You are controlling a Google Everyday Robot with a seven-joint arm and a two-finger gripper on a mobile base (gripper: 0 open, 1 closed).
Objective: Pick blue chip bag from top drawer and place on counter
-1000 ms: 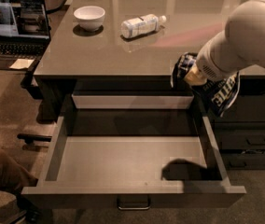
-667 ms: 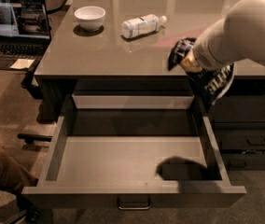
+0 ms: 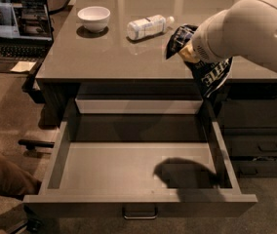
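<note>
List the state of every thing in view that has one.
top drawer: pulled out, open, bag not inside.
blue chip bag: crumpled, held aloft at the front edge of the counter.
hand: at the counter's right front edge, shut on the bag.
water bottle: lying on its side on the counter.
bowl: upright on the counter.
laptop: open, screen lit.

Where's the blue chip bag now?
The blue chip bag hangs from the gripper at camera-view right, over the front edge of the counter, right of the water bottle.
</note>
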